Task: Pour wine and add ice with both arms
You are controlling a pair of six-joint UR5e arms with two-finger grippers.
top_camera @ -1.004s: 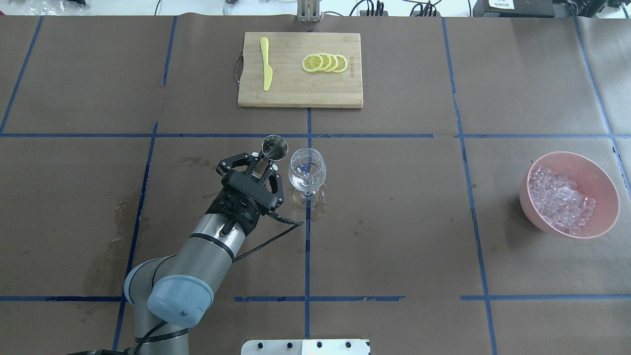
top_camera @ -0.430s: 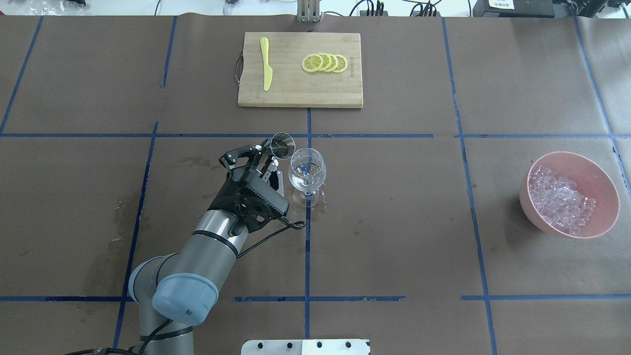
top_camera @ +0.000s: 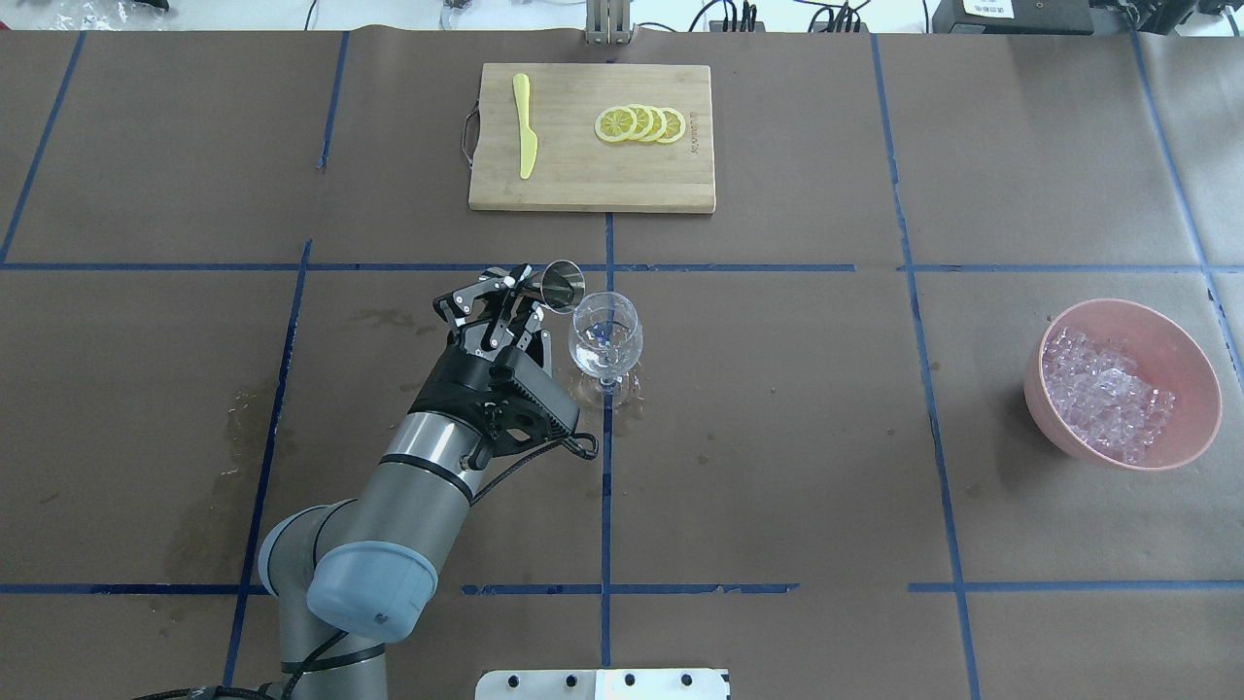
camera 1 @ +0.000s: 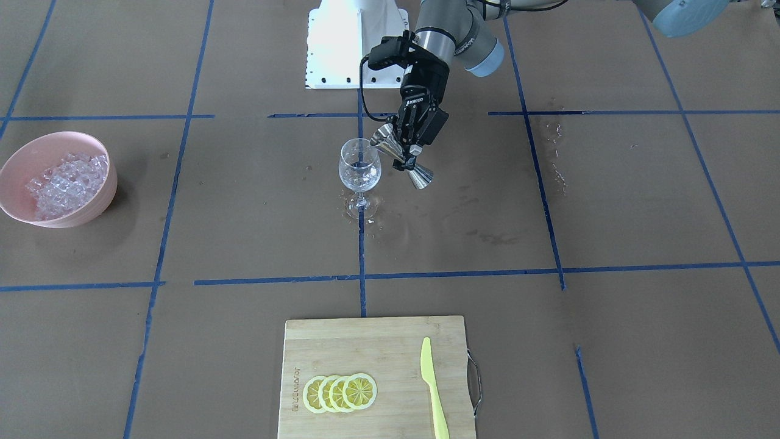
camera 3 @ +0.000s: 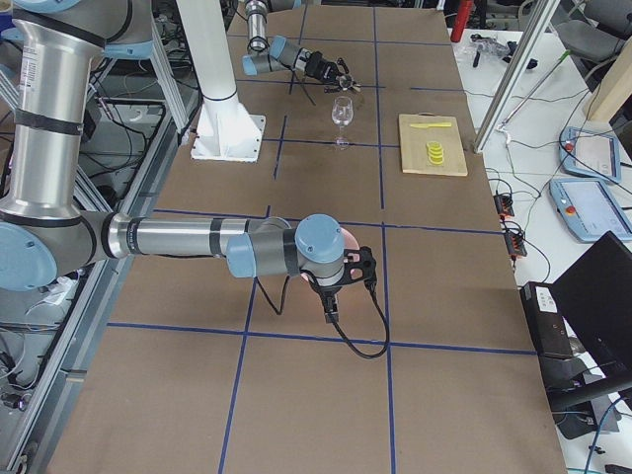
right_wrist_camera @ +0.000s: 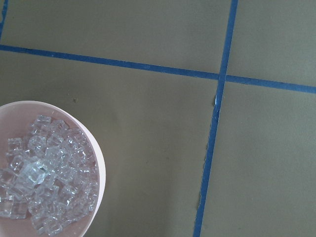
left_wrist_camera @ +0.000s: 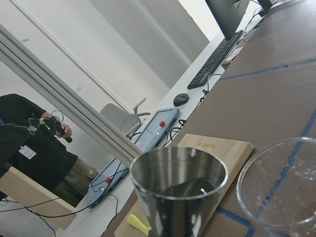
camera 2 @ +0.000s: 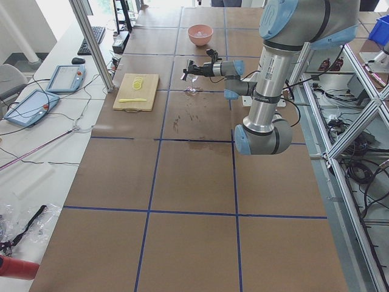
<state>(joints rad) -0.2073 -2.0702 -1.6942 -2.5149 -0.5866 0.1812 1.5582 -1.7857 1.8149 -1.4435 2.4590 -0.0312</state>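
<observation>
Ice (top_camera: 1103, 399): clear cubes, pink bowl (top_camera: 1171, 340). Left tool (camera 1: 405, 155) clamps jigger (camera 1: 420, 177); right tool (camera 3: 355, 269): empty.

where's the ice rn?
Overhead view: the ice sits in the pink bowl at the table's right, the robot's right side, well away from the wine glass at centre.

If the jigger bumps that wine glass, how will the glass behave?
The wine glass would probably tip easily: wide bowl on a thin stem and small foot. It looks thin and clear, so likely fragile. Damp marks around its foot suggest it might slide.
</observation>
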